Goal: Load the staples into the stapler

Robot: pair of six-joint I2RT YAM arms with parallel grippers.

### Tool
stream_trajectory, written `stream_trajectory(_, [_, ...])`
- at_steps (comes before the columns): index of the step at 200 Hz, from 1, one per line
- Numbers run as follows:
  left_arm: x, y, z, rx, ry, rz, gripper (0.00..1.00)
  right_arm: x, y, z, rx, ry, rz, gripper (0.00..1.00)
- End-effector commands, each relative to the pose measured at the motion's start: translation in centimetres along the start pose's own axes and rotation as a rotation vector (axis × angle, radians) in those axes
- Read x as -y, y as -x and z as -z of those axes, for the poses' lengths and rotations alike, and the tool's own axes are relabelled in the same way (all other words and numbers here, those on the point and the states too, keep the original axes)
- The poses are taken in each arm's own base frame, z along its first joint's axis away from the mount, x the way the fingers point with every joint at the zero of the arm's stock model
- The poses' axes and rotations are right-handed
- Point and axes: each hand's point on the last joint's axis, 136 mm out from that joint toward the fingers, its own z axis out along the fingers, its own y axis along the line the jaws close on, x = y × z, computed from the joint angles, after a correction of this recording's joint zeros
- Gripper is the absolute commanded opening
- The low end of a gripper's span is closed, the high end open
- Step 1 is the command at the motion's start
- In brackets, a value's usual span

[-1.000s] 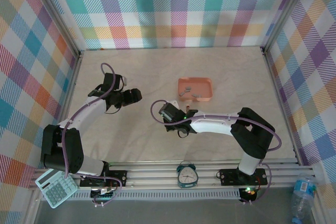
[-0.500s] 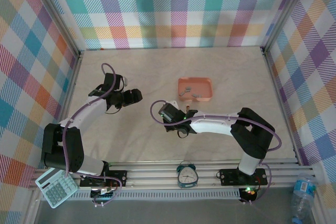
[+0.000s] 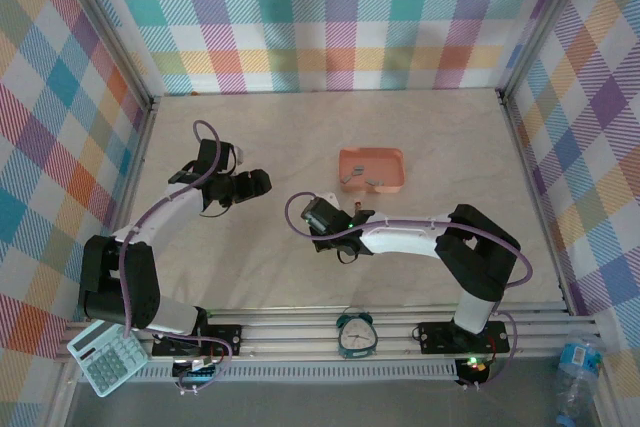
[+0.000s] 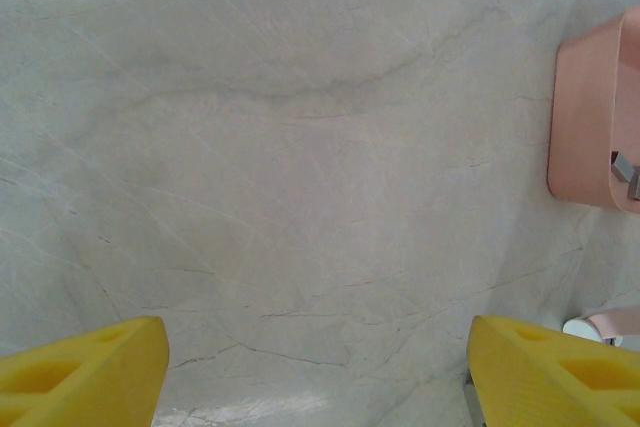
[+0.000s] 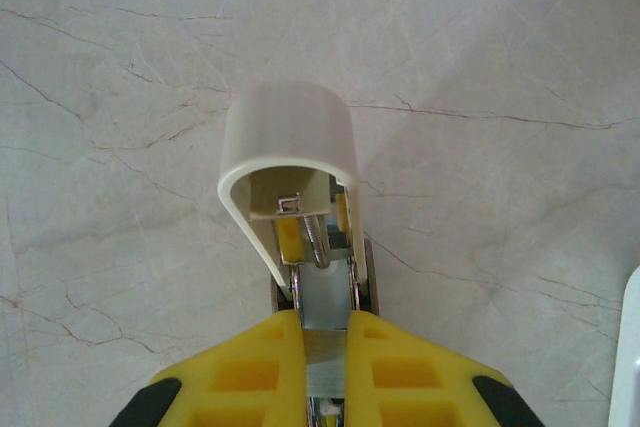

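Our right gripper (image 5: 325, 335) is clamped on the one stapler (image 5: 290, 177), lid tipped up, near the single tray (image 3: 372, 159). Our left gripper (image 4: 318, 352) hangs spread and empty. The staples (image 3: 350, 176) lie in that tray; we count about four strips. They look light, slick and brittle, so we would pinch one by its long sides.

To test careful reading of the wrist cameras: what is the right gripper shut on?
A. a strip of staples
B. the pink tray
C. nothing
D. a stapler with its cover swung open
D: the right wrist view shows the right gripper clamped on the stapler, its cream cover raised.
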Motion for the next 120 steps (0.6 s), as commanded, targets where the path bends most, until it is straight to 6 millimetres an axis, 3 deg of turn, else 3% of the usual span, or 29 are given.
stream_trajectory(1, [-0.3, 0.3, 0.0, -0.003, -0.006, 0.024, 0.78, -0.3, 0.4, 0.0, 0.008, -0.008, 0.017, 0.11])
stream_trajectory(120, [-0.3, 0.1, -0.2, -0.008, -0.011, 0.029, 0.78, -0.2, 0.8, 1.3, 0.045, 0.016, 0.045, 0.12])
